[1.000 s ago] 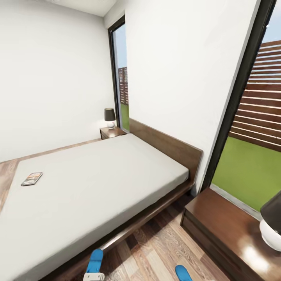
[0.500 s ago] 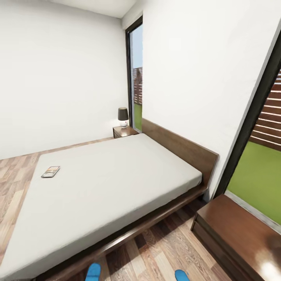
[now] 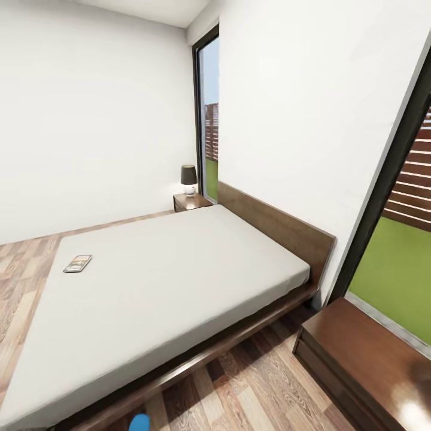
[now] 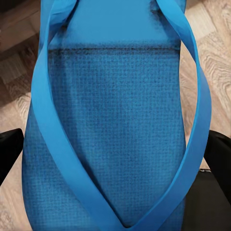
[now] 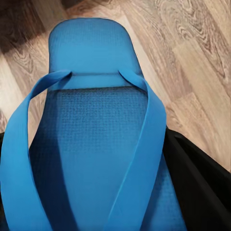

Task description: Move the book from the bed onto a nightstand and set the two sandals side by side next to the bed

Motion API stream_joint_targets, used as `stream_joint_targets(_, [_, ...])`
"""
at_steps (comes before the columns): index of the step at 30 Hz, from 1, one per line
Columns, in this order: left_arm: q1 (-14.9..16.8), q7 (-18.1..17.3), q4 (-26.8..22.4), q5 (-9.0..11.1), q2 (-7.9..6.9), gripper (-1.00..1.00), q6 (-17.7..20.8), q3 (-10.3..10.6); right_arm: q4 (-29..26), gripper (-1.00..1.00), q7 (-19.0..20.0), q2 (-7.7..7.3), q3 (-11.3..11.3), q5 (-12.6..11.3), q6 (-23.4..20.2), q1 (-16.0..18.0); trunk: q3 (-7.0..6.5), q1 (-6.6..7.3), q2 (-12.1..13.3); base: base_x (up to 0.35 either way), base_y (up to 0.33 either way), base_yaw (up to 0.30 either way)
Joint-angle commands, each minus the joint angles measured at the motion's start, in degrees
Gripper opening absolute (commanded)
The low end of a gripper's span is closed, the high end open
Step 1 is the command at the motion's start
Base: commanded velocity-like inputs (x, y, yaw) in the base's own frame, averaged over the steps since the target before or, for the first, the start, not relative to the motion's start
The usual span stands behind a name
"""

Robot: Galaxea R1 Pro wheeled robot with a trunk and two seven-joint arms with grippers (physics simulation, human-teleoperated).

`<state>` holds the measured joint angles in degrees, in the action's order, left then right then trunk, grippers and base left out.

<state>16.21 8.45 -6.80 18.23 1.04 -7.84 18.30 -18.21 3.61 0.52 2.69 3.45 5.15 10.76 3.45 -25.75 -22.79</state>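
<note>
home bedroom | bed | nightstand | lamp

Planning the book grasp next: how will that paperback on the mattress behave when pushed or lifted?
The book looks thin and lies flat, so it is probably light and somewhat bendy. It cannot roll or tip. On the soft-looking mattress of the bed it may sink slightly, leaving the gripper little edge to catch; its cover may be slippery.

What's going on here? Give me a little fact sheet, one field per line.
Room: bedroom, white walls, wood floor
Bed: bare mattress
Book: lying on the mattress, near its far corner
Far nightstand: holds a lamp
Near nightstand: beside the bed
Left claw: blue sandal between its fingers
Right claw: other sandal between its fingers
</note>
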Motion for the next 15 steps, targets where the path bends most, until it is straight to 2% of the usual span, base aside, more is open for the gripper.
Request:
stream_joint_targets(1, [0.05,0.25,0.06,0.48,-0.01,-1.0,-0.24,0.49,0.24,-1.0,0.19,0.02,0.31,0.35,0.19,0.05,0.12,-0.03,-0.12,0.0,0.0,0.0])
stream_joint_targets(7, [-0.78,0.13,0.12,0.57,-0.04,-1.0,-2.2,0.42,2.84,-1.0,0.25,-0.11,0.5,0.4,0.3,0.05,0.12,-0.03,-0.12,0.0,0.0,0.0])
stream_joint_targets(15, [-2.71,-0.16,0.19,0.78,-0.03,-1.0,-5.47,0.4,3.31,-1.0,0.26,-0.08,0.47,0.53,0.35,0.05,0.12,-0.03,-0.12,0.0,0.0,0.0])
